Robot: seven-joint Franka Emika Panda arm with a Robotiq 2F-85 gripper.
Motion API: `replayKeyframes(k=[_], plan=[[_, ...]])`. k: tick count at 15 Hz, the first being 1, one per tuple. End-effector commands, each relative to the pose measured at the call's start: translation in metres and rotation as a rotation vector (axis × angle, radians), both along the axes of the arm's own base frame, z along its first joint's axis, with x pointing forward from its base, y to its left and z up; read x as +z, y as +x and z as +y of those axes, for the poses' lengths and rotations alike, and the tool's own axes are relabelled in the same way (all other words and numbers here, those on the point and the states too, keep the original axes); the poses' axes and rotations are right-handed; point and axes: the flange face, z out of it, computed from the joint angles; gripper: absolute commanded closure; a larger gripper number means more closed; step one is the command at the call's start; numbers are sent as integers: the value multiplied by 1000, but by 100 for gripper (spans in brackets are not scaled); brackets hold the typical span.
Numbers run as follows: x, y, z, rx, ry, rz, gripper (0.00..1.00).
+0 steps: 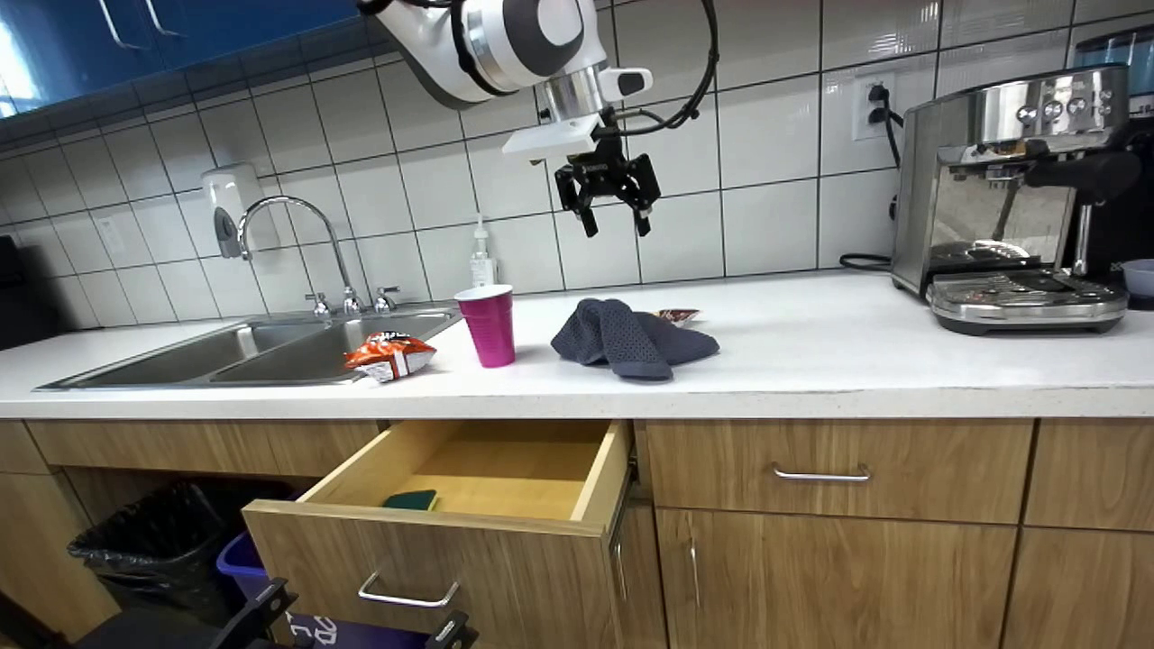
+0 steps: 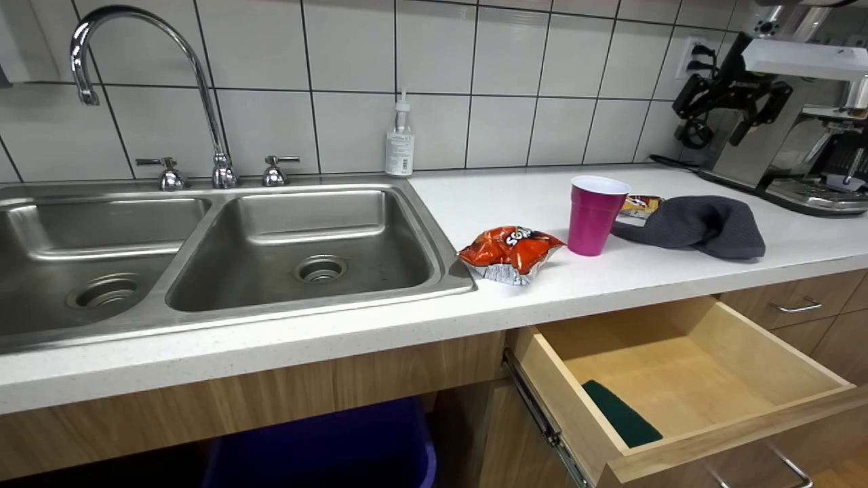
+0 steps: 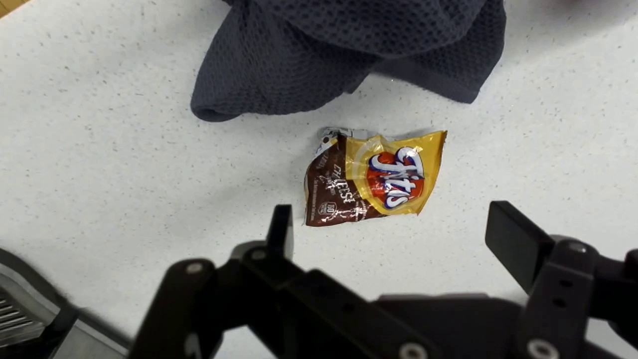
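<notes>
End effector (image 1: 618, 225) spread above a snack packet (image 3: 376, 179)

You have the jaws wide apart, above the surface (image 1: 811, 342). The packet, yellow and brown, lies below them, just ahead of the gap in your wrist view; the dark cloth (image 3: 344, 55) sits just beyond it, the pink cup (image 2: 597, 217) farther off. Exactly how high you are is hard to judge

Chrome faucet (image 2: 210, 108) at double sink (image 2: 449, 261); pump bottle (image 2: 400, 152) near tiled wall (image 2: 515, 54); espresso machine (image 1: 978, 198).

The bag (image 3: 394, 174) looks glossy, the cloth (image 3: 339, 55) rough.
</notes>
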Motion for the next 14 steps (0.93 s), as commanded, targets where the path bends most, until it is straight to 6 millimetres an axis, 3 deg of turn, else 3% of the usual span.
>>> replayKeyframes(k=[1, 10, 14], plan=[[-3, 28, -4, -94, 32, 15, 0], [-17, 60, -5, -258, 111, 51, 0], [-22, 55, 0, -215, 114, 39, 0]])
